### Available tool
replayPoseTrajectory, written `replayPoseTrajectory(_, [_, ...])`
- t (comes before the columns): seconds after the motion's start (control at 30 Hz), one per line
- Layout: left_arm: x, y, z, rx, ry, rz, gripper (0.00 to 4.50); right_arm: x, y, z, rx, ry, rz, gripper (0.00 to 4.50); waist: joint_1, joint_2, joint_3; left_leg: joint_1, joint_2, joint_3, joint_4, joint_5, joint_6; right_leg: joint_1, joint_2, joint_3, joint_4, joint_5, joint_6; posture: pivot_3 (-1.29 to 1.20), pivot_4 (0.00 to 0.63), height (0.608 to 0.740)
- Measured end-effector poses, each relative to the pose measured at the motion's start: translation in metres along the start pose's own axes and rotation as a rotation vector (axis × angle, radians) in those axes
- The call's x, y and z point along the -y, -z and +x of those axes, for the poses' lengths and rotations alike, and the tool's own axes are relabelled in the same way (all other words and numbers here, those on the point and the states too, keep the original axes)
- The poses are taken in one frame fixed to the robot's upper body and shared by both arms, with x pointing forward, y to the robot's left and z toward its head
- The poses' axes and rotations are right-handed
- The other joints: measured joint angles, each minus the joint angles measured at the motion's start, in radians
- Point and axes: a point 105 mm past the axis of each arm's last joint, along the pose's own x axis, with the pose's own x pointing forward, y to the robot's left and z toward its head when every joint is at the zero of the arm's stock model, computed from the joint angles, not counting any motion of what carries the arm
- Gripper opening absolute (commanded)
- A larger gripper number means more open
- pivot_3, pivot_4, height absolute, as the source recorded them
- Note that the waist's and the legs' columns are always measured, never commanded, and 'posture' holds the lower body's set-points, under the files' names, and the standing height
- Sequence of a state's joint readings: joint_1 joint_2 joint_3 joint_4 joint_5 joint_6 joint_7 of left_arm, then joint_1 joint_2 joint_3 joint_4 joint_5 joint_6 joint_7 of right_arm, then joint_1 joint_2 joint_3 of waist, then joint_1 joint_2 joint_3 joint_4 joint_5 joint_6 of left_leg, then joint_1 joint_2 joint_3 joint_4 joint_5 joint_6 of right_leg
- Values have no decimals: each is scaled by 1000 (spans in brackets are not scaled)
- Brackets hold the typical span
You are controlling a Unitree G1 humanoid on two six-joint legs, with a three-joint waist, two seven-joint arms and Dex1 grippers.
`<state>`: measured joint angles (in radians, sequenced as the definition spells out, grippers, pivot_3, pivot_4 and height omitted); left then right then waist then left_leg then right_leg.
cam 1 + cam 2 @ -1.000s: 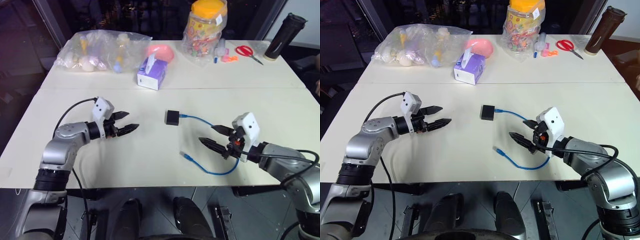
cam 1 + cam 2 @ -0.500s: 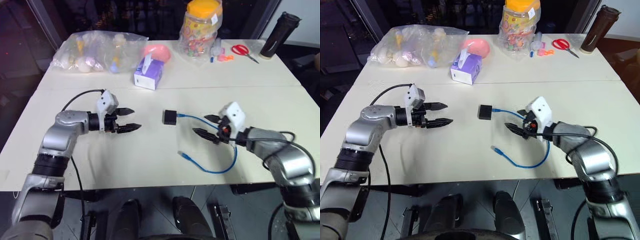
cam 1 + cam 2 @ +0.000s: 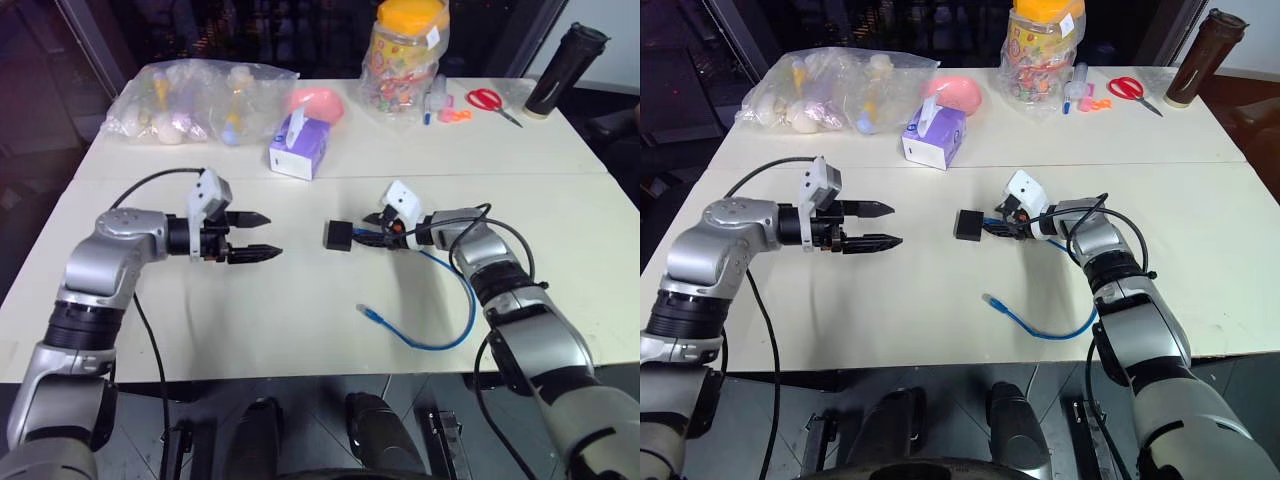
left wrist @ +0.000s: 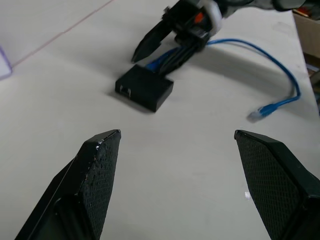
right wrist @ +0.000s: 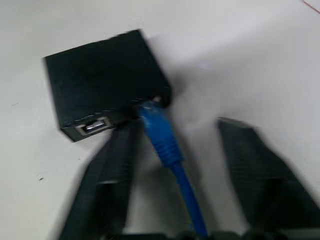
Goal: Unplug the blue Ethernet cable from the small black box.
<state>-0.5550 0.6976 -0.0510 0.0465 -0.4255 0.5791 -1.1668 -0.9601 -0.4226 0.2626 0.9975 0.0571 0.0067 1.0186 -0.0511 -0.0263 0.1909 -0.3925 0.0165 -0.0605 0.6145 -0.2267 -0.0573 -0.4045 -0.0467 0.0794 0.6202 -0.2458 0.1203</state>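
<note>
The small black box (image 3: 338, 236) lies flat near the table's middle, with the blue Ethernet cable (image 3: 470, 310) plugged into its right side. From there the cable loops to the right and back, ending in a free plug (image 3: 368, 312) on the table. My right gripper (image 3: 366, 230) has reached the box. In the right wrist view its fingers (image 5: 107, 165) stand on either side of the plugged-in connector (image 5: 159, 131), with a gap on each side. My left gripper (image 3: 272, 235) hovers open to the left of the box (image 4: 144, 88), pointing at it, with nothing between its fingers.
At the back of the table stand a purple-and-white tissue box (image 3: 302, 147), a clear bag of small items (image 3: 195, 100), a pink bowl (image 3: 318, 103) and a candy jar (image 3: 405, 55). Red scissors (image 3: 490, 102) and a dark bottle (image 3: 555, 70) are at the back right.
My right gripper has travelled forward and left from the cable's loop to the box, and its fingers have narrowed around the plugged end. The left gripper has stayed about where it was.
</note>
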Motion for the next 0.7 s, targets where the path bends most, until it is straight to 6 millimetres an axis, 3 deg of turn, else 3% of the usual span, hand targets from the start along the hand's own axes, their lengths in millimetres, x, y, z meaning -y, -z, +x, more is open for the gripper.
replayPoseTrajectory(0.07, [0, 2, 1, 1, -9, -4, 3817, -1, 0, 1, -10, -16, -37, 32, -1, 0, 0, 1, 0, 0, 1, 0, 0, 1, 0, 0, 1, 0, 0, 0, 150, 739])
replayPoseTrajectory(0.2, [-5, -1, 4, 40, -33, -9, 3817, 1, 1, -2, -37, -11, -163, 32, 7, 0, 0, 2, 0, 0, 2, 0, -1, 3, 0, 0, 1, 0, 0, 0, 150, 739])
replayPoseTrajectory(0.43, [-40, -19, 24, 232, -40, -216, 3817, 12, -17, -30, -19, 206, -713, 32, 9, 0, 0, 0, -2, -1, 3, 1, -1, 3, -1, -1, -1, 0, 0, 0, 150, 739])
replayPoseTrajectory(0.63, [-46, -46, 65, 339, 156, -390, 3817, -6, -78, -48, 159, 345, -974, 32, -3, 0, 0, -1, -2, -2, 1, 1, -1, 0, 0, -1, 1, 0, 0, 0, 150, 739])
replayPoseTrajectory(0.7, [-48, -52, 69, 347, 175, -386, 3817, -9, -87, -51, 179, 365, -987, 32, -13, 0, 0, -1, -2, -2, 0, 1, -1, 0, 0, -1, 1, 0, 1, 0, 150, 739])
